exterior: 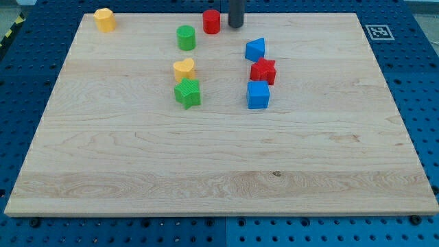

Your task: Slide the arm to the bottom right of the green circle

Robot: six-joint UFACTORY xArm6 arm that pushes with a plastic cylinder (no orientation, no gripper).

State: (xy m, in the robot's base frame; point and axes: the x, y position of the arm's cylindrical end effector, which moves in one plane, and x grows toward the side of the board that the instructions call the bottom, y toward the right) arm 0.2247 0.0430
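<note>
Camera view shows the pale wooden surface (219,171) lying on a blue perforated bench (418,103). My tip (236,26), the lower end of the dark rod, stands near the surface's top edge, just beside the red cylinder block (211,22) on the view's right. No jaws exist on this rod, so nothing is clenched or released. The green circle block (186,38) sits below and to the view's left of the red cylinder, well clear of my tip, which is up and to the view's right of it. Near the top left corner rests a yellow hexagonal block (104,20). Toward the middle, a yellow heart-shaped block (184,69) sits directly above a green star block (187,93), nearly touching. To the view's right, a blue triangular block (255,49), a red star block (263,71) and a blue cube block (258,95) form a close column. A black-and-white marker tag (378,31) lies off the top right corner.
</note>
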